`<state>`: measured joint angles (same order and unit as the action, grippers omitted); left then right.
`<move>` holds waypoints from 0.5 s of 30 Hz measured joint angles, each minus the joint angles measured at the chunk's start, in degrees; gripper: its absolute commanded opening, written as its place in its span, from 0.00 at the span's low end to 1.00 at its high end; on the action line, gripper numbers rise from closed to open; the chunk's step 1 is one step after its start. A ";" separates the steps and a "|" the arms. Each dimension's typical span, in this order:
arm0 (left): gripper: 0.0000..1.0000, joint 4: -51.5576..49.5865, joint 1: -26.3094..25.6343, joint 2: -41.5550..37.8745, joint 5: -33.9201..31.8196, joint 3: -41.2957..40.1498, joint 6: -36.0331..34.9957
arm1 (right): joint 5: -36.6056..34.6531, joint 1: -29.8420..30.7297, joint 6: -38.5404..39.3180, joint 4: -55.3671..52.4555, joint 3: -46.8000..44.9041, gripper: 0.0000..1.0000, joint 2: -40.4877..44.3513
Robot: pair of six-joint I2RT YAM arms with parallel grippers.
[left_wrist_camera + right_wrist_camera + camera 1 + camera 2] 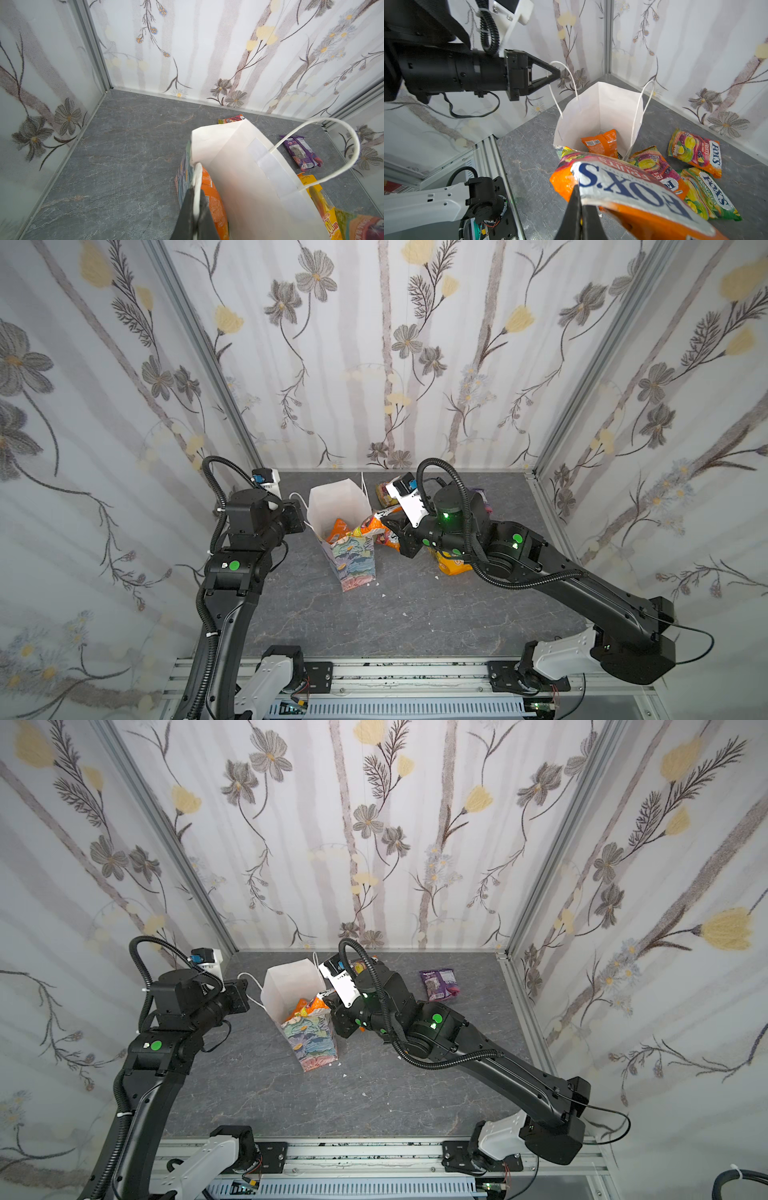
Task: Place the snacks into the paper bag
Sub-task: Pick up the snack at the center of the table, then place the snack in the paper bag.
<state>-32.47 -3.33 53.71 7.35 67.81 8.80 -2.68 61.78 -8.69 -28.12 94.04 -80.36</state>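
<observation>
In both top views the paper bag (353,568) stands upright and open on the grey worktop (415,614), towards the far middle. The left pincer (302,514) sits just left of the bag, closed on a white cord handle (297,497). The right pincer (390,526) reaches in from the right, clamped on an orange FOX'S packet (372,526) whose end meets the bag's right rim. In a top view a purple packet (440,984) lies well to the right, near the far wall.

In the left wrist view, the left pincer (196,218) has its jaws pressed together on the handle (197,176). A small orange packet (214,203) lies inside the bag (239,176).

In the right wrist view, the right pincer (580,207) pinches the edge of the FOX'S packet (623,187), held above the worktop at the bag's mouth. Three more FOX'S packs (695,151) lie on the worktop beside the bag (591,116), and the small orange packet (602,143) rests at its bottom.
</observation>
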 measured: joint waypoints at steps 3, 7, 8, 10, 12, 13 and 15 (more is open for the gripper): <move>0.03 0.02 0.00 0.00 0.00 0.00 0.00 | 0.44 0.98 1.40 -0.57 3.21 0.00 -1.38; 0.03 0.02 0.00 -0.07 0.00 0.00 0.00 | 0.83 2.19 3.30 -1.53 8.31 0.00 -4.61; 0.03 0.02 0.00 -0.11 0.02 0.00 0.00 | 1.03 2.45 3.76 -1.64 9.53 0.00 -5.51; 0.03 0.02 0.00 -0.17 0.02 0.00 0.00 | 1.55 2.78 4.55 -1.86 11.47 0.00 -7.02; 0.03 0.02 0.00 -0.31 0.13 -0.09 0.00 | 2.34 3.08 5.33 -1.99 13.44 0.00 -8.59; 0.03 0.00 0.00 -0.37 0.22 -0.13 0.02 | 2.47 3.13 5.73 -2.10 14.23 0.00 -9.33; 0.03 0.04 0.00 -0.59 0.22 -0.33 0.02 | 2.93 3.13 6.34 -2.67 16.22 0.00 -10.95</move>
<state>-32.42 -3.33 53.12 7.57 67.48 8.82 0.25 64.90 -2.35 -30.79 110.26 -91.31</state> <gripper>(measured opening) 0.050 0.048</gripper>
